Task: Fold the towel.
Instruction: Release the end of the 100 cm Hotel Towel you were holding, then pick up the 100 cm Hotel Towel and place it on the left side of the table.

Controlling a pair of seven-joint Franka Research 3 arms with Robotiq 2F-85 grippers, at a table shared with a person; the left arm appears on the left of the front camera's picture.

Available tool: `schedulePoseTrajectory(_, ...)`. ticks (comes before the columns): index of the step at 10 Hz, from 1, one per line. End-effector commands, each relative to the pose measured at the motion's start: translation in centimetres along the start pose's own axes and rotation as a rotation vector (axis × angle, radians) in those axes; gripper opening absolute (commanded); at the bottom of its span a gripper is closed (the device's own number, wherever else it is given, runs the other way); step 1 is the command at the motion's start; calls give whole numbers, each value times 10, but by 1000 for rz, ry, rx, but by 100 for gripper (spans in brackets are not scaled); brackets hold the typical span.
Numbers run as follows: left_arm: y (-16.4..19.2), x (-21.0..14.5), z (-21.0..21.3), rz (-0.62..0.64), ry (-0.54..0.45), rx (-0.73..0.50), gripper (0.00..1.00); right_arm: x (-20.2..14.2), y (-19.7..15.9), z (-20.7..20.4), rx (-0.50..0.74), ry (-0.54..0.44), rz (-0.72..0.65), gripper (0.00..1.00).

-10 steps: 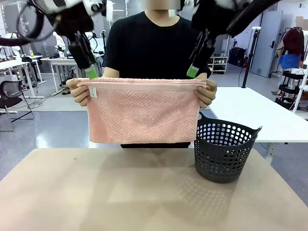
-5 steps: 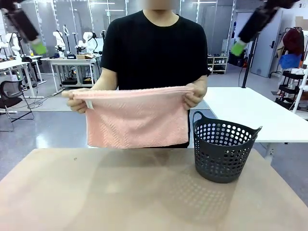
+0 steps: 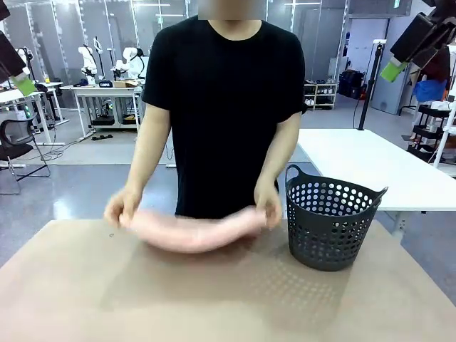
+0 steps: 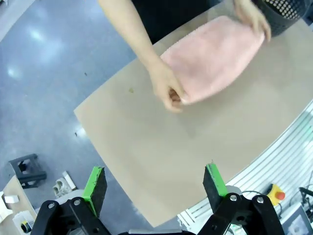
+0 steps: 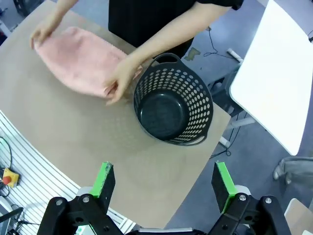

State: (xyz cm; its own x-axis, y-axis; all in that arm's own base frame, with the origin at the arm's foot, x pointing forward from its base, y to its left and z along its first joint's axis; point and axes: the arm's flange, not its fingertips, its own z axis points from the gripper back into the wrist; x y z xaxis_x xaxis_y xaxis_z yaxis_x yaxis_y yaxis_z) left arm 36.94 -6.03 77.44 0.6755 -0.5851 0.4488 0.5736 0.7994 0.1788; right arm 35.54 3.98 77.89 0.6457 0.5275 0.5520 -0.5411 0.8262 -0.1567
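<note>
The person holds the salmon-pink towel by both ends, low over the far side of the tan table; it is blurred with motion. From the left wrist view the towel is held over the table between the person's hands. In the right wrist view the towel sits left of the basket. My left gripper hangs high at the left edge, open and empty, far from the towel. My right gripper is high at the top right, also open and empty. Both sets of green pads stand wide apart.
A dark perforated basket stands empty on the table's right side, close to the person's hand; its inside is bare. A white table stands beyond to the right. The near half of the tan table is free.
The person brought the towel down from chest height toward the table. Both arms drew up and outward, away from the towel's top corners.
</note>
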Motion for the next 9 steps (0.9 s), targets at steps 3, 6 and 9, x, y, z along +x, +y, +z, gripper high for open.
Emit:
schedulePoseTrajectory(3, -1, 1, 1, -3, 0, 0, 100, 0, 0, 2, -1, -4, 4, 100)
schedulePoseTrajectory(6, -1, 1, 1, -3, 0, 0, 100, 0, 0, 2, -1, -4, 4, 100)
schedulePoseTrajectory(9, -1, 1, 1, -3, 0, 0, 100, 0, 0, 2, -1, -4, 4, 100)
